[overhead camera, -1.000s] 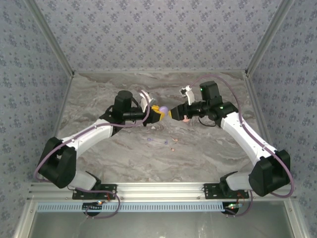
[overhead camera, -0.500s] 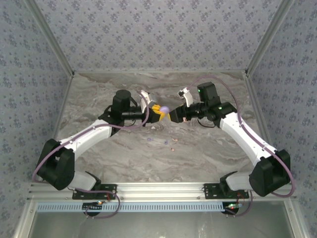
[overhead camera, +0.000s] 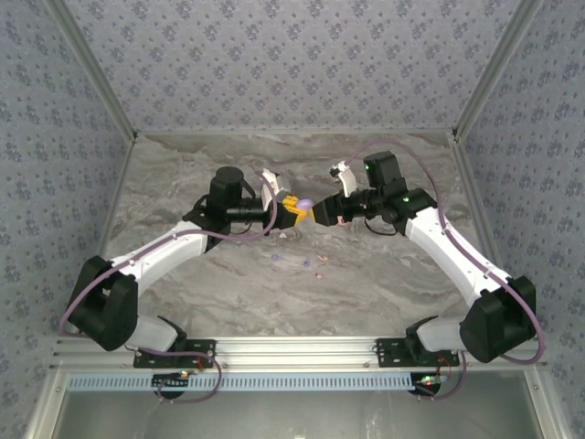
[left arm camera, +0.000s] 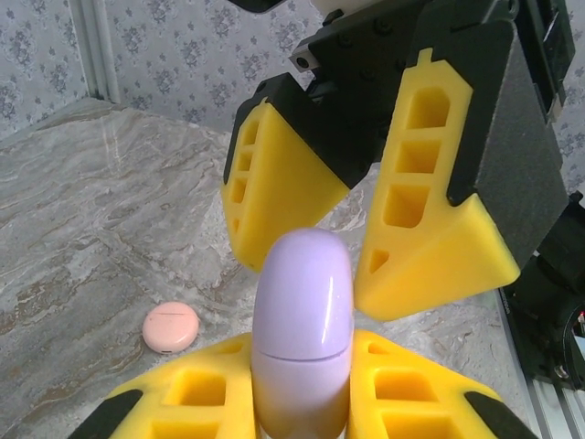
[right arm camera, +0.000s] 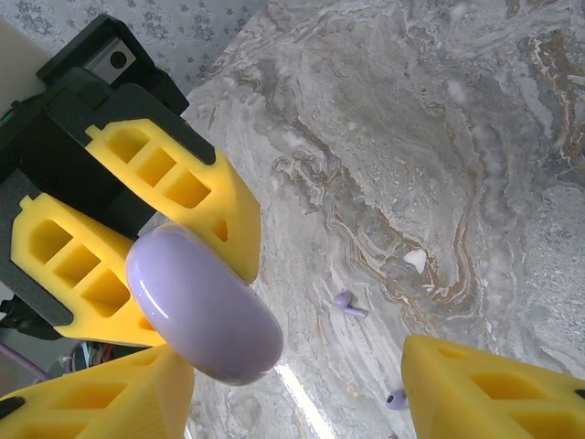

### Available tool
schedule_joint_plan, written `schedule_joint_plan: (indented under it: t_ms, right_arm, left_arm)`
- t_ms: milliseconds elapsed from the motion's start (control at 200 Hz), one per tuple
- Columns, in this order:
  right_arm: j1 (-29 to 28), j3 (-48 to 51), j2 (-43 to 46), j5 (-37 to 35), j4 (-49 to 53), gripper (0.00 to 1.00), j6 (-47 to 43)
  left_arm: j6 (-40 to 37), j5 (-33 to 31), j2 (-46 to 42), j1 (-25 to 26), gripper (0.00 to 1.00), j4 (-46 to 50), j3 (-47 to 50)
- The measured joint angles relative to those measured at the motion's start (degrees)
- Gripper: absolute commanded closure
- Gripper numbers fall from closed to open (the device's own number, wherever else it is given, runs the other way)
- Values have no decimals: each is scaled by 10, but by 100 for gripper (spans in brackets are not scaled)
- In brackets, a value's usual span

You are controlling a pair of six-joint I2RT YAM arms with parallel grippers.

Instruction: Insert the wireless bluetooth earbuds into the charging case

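Note:
A lilac charging case (left arm camera: pixel 303 283), lid closed, stands upright between the yellow fingers of my left gripper (left arm camera: pixel 306 352), which is shut on it above the table's middle (overhead camera: pixel 305 202). My right gripper (right arm camera: pixel 292 402) faces it with its jaws open; its fingers (left arm camera: pixel 439 210) hang just beyond the case top. In the right wrist view the case (right arm camera: pixel 201 306) sits close to my left-hand finger (right arm camera: pixel 91 398), far from the other one. Two lilac earbuds (right arm camera: pixel 347 304) (right arm camera: pixel 396 399) lie loose on the marble below. From above my grippers (overhead camera: pixel 297 207) (overhead camera: pixel 322 212) nearly meet.
A closed salmon-pink round case (left arm camera: pixel 171 326) lies on the marble under the grippers. A small white speck (right arm camera: pixel 414 261) lies near the earbuds. From above, tiny lilac (overhead camera: pixel 275 260) and pink (overhead camera: pixel 317 272) pieces lie nearer the arm bases. Patterned walls close in three sides.
My right gripper has barely moved. My left gripper has tightened slightly on the lilac case.

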State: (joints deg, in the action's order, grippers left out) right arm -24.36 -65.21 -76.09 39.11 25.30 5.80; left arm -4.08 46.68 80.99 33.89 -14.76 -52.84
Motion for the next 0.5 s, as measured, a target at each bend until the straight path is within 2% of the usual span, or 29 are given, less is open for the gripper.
schedule_joint_plan:
  t_ms: [500]
  right_arm:
    - [17,0,10,-40,-21,36,28]
  left_arm:
    - [9,16,0,6,80,-14,20]
